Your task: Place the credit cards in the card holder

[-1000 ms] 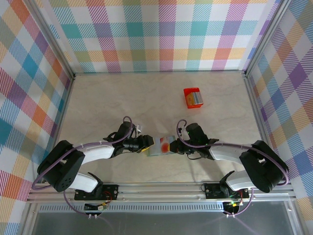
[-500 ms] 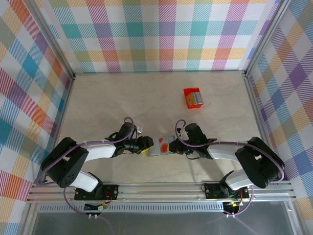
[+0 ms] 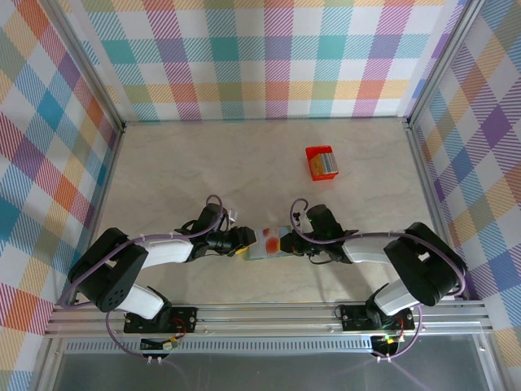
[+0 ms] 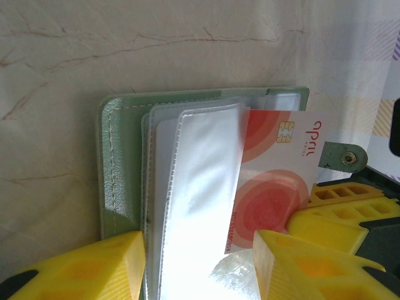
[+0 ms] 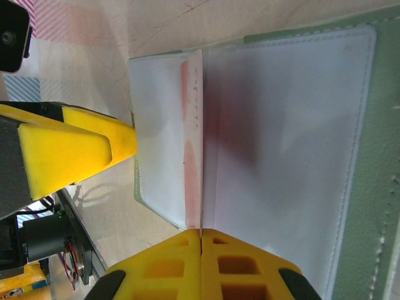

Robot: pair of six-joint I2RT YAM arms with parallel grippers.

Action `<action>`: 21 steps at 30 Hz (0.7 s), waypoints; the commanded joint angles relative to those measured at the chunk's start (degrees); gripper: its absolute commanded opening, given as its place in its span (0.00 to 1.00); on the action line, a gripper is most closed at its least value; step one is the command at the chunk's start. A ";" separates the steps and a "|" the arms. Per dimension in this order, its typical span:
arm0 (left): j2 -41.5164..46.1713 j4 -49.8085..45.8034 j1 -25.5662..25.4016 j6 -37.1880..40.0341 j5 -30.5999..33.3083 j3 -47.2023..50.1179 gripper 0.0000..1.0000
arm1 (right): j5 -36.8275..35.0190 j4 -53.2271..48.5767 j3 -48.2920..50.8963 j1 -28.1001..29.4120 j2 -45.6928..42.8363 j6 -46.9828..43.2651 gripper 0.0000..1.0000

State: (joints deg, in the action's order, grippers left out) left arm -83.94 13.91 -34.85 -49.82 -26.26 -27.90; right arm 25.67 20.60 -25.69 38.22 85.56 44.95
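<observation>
Sliding credit card (image 4: 275,187) leftward into card holder (image 4: 125,187) at lower centre of the worktop; right fingers (image 5: 201,240) pinch the card edge, left fingers (image 4: 106,262) straddle the holder, part spread.

Bright, even overhead light; strong white glare on the clear plastic card sleeves (image 4: 200,206), and close yellow tool fingers (image 5: 69,147) look soft.
</observation>
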 commanded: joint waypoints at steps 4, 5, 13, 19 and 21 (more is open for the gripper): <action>-0.62 1.29 -0.39 0.79 -0.11 1.05 0.49 | 0.75 2.52 0.56 0.10 1.62 0.29 0.00; -0.70 1.38 -0.39 0.78 -0.10 1.09 0.49 | 0.80 2.61 0.49 0.19 1.71 0.55 0.00; -0.78 1.38 -0.39 0.71 -0.02 1.09 0.49 | 0.46 1.57 0.46 0.85 1.70 1.68 0.00; -0.27 1.00 -0.39 0.47 0.42 1.10 0.49 | 0.61 0.27 0.38 1.07 1.20 2.31 0.00; -0.05 0.06 -0.39 0.60 0.42 0.79 0.49 | 0.57 -0.51 0.29 1.05 0.68 2.20 0.00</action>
State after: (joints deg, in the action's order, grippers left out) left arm -83.94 14.35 -34.85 -49.84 -26.24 -27.64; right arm 26.02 22.17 -25.67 38.83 86.48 46.70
